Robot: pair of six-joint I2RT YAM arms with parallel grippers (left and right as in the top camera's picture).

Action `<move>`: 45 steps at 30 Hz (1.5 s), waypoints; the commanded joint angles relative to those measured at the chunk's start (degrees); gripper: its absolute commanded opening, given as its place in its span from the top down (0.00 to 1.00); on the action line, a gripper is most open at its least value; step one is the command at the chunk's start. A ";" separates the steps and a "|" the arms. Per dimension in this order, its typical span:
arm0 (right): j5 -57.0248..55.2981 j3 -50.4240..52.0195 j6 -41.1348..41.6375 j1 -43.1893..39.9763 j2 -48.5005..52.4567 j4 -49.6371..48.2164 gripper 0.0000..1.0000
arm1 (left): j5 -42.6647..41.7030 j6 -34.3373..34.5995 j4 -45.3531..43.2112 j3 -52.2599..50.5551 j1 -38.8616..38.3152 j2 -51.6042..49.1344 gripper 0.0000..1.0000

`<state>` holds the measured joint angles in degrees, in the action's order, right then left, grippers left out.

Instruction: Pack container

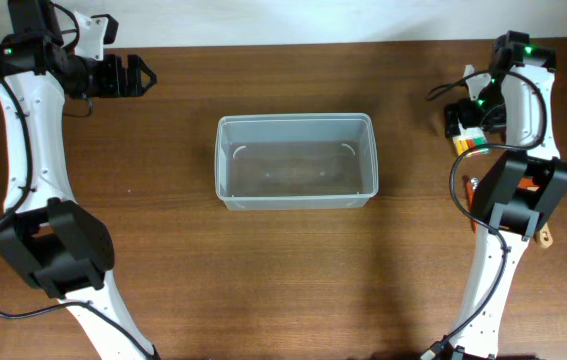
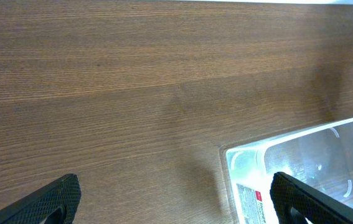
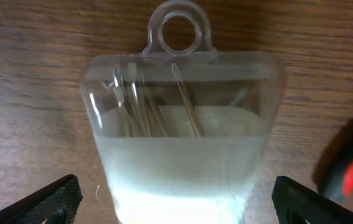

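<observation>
container (image 1: pixel 295 118) central, rim untouched | left gripper (image 1: pixel 144 77) spread (far-left) | right gripper (image 3: pixel 176 200) spread astride clear pack (image 3: pixel 179 106)

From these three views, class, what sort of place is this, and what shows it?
Probably a robot test bench: a wooden table, a left arm and right arm flanking it, and one empty clear container centred between them.

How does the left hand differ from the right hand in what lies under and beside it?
The left hand has only bare wooden table between its fingers; the right hand has a small clear case with a hanging loop between its fingers. Beside the left hand is a corner of the container; beside the right hand is a red and black object. Both hands are open and grip nothing.
</observation>
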<state>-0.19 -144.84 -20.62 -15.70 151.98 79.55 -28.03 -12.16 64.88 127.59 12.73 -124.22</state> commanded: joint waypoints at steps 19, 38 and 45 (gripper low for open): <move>-0.26 0.31 -2.97 0.31 2.16 -2.73 0.01 | 0.02 0.52 -0.11 0.94 0.20 0.04 0.01; -0.07 0.31 -2.95 0.35 2.16 -3.69 0.01 | 0.02 0.52 -0.11 0.94 0.20 0.04 0.01; -0.57 0.33 -2.93 0.35 2.16 -3.30 0.01 | 0.02 0.52 -0.11 0.94 0.17 0.04 0.01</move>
<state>-0.21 -144.84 -23.11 -15.70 153.62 76.20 -28.03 -12.16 64.88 127.59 12.73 -124.22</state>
